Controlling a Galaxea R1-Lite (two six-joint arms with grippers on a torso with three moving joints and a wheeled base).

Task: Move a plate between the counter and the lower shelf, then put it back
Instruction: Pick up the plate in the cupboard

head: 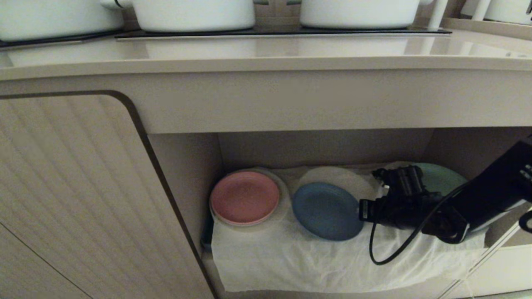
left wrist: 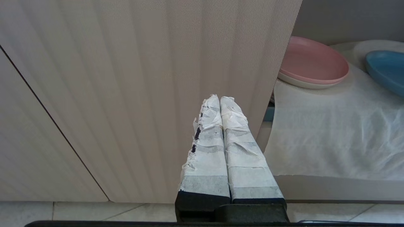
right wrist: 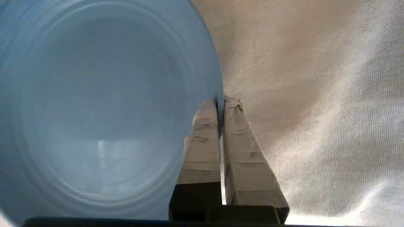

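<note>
Blue, round and smooth, the light blue plate [head: 327, 211] is held tilted above the lower shelf's [head: 316, 145] thin woven white cloth [head: 291, 257]; our right pincer [right wrist: 220, 104] pinches its low rim. We should lift level, clearing the cloth. Left pincer [left wrist: 220, 101] rests together by the ribbed beige door [left wrist: 126, 78].

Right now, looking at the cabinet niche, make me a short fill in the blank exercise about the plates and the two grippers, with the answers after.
1. The right gripper is shut on the rim of the ____ plate.
2. On the white cloth, the plate nearest the ribbed cabinet door is ____.
3. The plate partly hidden behind the right arm is ____.
4. The left gripper, in front of the door, holds ____.

Answers: blue; pink; green; nothing
</note>
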